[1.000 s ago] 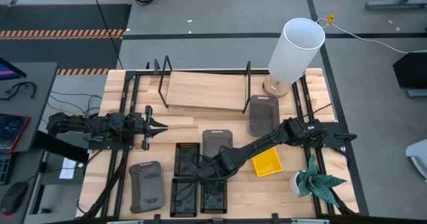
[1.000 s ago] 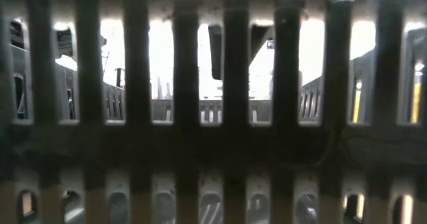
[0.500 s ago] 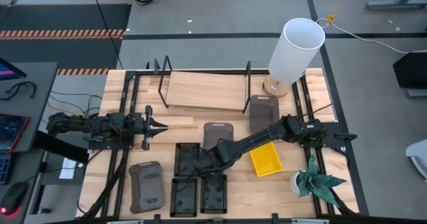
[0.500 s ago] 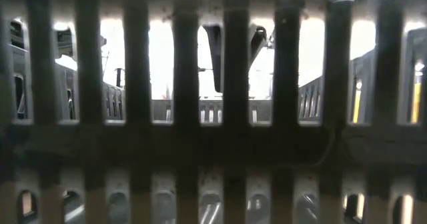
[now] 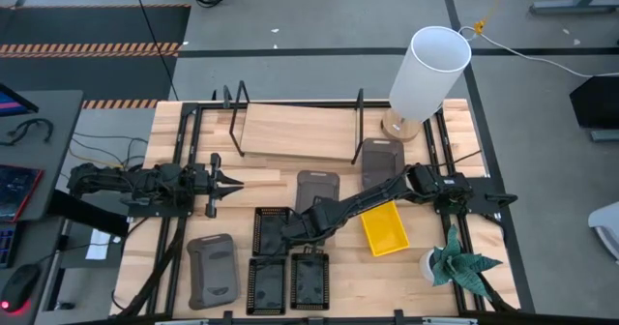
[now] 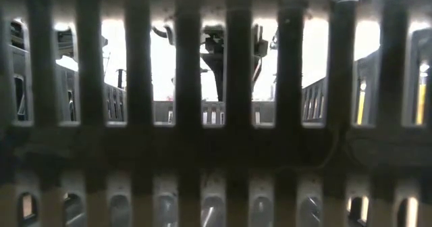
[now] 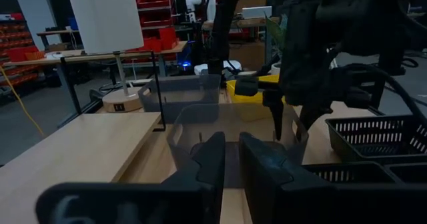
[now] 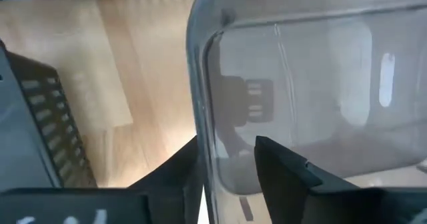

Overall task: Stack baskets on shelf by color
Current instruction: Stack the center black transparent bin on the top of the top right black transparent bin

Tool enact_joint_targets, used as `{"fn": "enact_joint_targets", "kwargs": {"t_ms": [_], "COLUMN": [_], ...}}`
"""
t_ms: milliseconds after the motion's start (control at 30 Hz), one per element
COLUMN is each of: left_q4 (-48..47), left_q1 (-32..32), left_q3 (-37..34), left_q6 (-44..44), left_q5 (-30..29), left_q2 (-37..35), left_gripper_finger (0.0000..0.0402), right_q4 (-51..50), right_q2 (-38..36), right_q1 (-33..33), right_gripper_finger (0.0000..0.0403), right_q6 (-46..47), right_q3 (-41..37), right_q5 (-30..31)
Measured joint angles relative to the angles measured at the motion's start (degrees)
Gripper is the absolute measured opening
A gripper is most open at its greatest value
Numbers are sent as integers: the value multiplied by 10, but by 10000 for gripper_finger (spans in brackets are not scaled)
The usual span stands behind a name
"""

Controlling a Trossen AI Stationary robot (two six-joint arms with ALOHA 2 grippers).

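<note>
My right gripper reaches across the table's middle and is closing on a dark grey, see-through basket, which also shows in the left wrist view. This basket lies just short of the wooden shelf. My left gripper waits slightly open and empty at the left, pointing right. One grey basket sits by the shelf's right frame and another at the near left. Three black mesh baskets and a yellow basket rest flat on the table. My right gripper straddles the grey basket's near end wall. One finger is inside the basket and one is outside. The fingers come from above, pointing down. I cannot tell whether the basket's far end is off the table.
A white lamp stands at the far right and a small potted plant at the near right. The shelf's black wire frames rise at both of its ends. A mesh basket wall fills the low view.
My right gripper has gone down and toward the table's far edge, taking the grey basket along. The basket now lies closer to the shelf than a second ago.
</note>
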Motion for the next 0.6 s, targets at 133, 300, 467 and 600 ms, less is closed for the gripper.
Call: {"fn": "enact_joint_targets", "kwargs": {"t_ms": [133,300,467,600], "left_q4": [0,0,0,0], "left_q1": [0,0,0,0], "left_q3": [0,0,0,0], "left_q6": [0,0,0,0], "left_q5": [0,0,0,0], "left_q2": [0,0,0,0], "left_gripper_finger": [54,59,54,51], "right_q4": [-2,10,19,15], "right_q2": [1,0,-2,-2], "right_q1": [0,-1,-2,-2], "right_gripper_finger": [94,17,8,6], "right_q6": [-1,-2,3,0], "right_q3": [-7,-17,-26,-23], "right_q5": [-2,-16,-26,-25]}}
